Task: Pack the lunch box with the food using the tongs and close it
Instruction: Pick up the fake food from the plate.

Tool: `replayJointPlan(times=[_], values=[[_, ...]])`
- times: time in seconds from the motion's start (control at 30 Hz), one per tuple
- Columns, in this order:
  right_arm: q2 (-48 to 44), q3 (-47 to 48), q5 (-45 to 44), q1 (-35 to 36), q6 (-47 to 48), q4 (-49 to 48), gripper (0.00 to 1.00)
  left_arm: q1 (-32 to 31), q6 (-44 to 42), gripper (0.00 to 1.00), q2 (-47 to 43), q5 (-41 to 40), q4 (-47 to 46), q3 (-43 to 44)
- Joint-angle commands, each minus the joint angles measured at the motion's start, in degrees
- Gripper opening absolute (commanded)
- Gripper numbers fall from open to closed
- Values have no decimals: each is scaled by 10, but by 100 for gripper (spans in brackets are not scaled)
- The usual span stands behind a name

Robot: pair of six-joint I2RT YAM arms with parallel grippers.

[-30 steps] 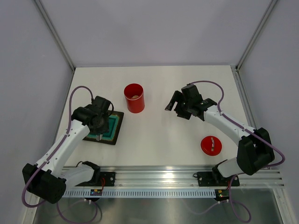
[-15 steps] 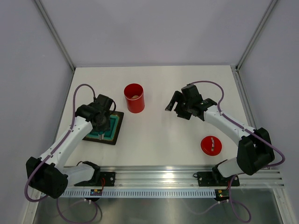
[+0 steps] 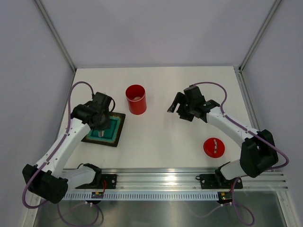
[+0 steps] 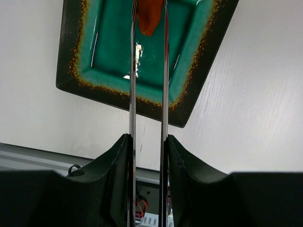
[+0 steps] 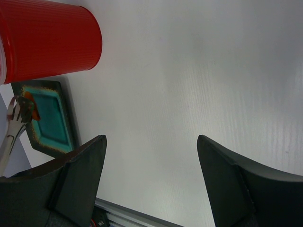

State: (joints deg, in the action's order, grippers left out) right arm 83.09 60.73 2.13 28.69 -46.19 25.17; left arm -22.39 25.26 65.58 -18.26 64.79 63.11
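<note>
In the left wrist view my left gripper (image 4: 148,142) is shut on the tongs (image 4: 133,94). Their two thin silver strips reach over the black tray with the teal mat (image 4: 208,56) and pinch an orange food piece (image 4: 150,16) at the tips. From above, this gripper (image 3: 100,122) hangs over the tray (image 3: 113,135). The open red lunch box (image 3: 136,100) stands to the tray's upper right, with a cream piece (image 3: 136,97) inside. Its red lid (image 3: 214,147) lies at the front right. My right gripper (image 3: 179,108) hovers open and empty, right of the lunch box (image 5: 47,40).
The right wrist view catches the tray (image 5: 49,120) and the tongs' tips (image 5: 12,125) with the orange piece (image 5: 29,101) at its left edge. A metal rail (image 3: 161,182) runs along the table's near edge, and grey walls close the sides and back.
My left gripper has squeezed the tongs narrower over the tray, and its wrist has shifted slightly toward the back left. The right arm has not moved.
</note>
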Motion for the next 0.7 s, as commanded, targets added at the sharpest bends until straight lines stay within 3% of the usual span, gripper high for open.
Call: replayJointPlan(times=[0.0, 0.07, 0.5, 0.67], values=[[-17, 12, -9, -1, 0, -6, 85, 2, -6, 4, -35, -3, 9, 51], [-16, 11, -8, -2, -1, -7, 85, 2, -6, 0, -41, -2, 13, 58], [-14, 9, -7, -2, -3, -11, 85, 2, -3, 0, -63, 3, 43, 78], [-14, 9, -7, -1, -5, -12, 85, 2, -9, 0, -67, 26, 49, 123]])
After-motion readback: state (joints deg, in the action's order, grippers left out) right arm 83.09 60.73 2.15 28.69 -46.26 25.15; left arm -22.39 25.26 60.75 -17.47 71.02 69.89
